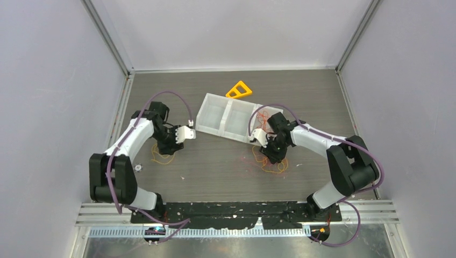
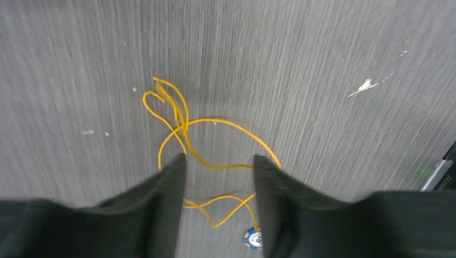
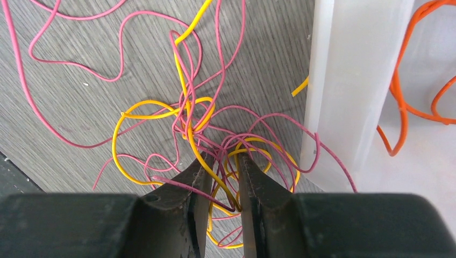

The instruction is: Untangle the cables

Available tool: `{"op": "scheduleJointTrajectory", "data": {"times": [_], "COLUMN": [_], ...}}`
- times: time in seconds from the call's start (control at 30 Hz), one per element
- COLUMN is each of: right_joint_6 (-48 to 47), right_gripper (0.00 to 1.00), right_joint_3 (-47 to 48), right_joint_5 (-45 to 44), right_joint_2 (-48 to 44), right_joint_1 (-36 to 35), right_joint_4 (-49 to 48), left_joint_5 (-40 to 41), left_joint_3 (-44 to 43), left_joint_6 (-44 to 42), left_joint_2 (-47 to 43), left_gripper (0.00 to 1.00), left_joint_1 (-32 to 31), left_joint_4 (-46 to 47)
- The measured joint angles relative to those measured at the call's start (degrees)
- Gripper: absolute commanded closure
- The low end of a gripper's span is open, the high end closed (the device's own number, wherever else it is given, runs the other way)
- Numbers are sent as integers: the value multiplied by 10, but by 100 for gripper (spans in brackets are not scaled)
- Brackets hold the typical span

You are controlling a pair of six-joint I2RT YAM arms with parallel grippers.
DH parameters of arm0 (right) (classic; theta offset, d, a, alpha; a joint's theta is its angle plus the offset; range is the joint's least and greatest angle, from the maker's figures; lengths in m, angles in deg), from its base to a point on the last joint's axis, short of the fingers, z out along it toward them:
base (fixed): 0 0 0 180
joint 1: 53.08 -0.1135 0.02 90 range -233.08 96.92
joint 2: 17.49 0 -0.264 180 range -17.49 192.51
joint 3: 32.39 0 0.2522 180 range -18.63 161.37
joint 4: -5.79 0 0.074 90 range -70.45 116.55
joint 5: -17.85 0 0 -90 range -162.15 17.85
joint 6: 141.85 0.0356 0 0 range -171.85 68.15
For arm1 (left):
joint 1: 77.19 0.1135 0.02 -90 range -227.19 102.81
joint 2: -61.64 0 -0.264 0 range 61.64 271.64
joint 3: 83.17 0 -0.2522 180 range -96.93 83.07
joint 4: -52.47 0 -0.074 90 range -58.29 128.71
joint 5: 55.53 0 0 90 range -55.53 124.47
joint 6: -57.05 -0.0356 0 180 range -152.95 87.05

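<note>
A loose yellow cable (image 2: 215, 121) lies curled on the table by itself, also seen under the left arm (image 1: 161, 156). My left gripper (image 2: 219, 161) hovers over it, open, with its fingers on either side of the loops and nothing held. A tangle of pink-red and yellow cables (image 3: 199, 126) lies on the table next to the box (image 1: 272, 164). My right gripper (image 3: 223, 161) is down in this tangle with a narrow gap between its fingers; several strands run through the gap and one red strand lies over the left finger (image 3: 199, 177).
A clear plastic box (image 1: 231, 121) with compartments stands mid-table; its wall (image 3: 344, 80) is right beside the right gripper. An orange cable (image 3: 403, 107) lies inside it. A yellow triangle (image 1: 239, 90) sits behind the box. A small blue round piece (image 2: 253, 238) lies under the left gripper.
</note>
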Motion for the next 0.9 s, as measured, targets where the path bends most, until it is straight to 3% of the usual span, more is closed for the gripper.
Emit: {"op": "scheduleJointTrajectory", "data": {"times": [0.03,0.07,0.1,0.43,0.5,0.6,0.8,0.9], "right_joint_6": [0,1,1,10,13,16,18,18], "right_gripper": [71,70,71,70,70,71,70,71], "right_joint_3": [3,7,9,24,24,28,47,53], "right_joint_5": [0,0,0,0,0,0,0,1], "right_joint_2": [3,5,7,16,16,18,33,33], "right_joint_1": [0,0,0,0,0,0,0,0], "right_joint_4": [3,5,7,20,22,25,30,32], "left_joint_5": [10,20,27,104,112,129,156,166], "left_joint_3": [2,2,2,30,30,14,-30,-34], "left_joint_6": [-9,-17,-22,-66,-68,-71,-50,-41], "left_joint_2": [12,24,35,76,95,124,175,172], "left_gripper": [23,6,1,2,19,37,100,100], "left_joint_1": [2,5,7,18,19,19,19,18], "left_joint_4": [4,10,15,85,92,87,94,92]}}
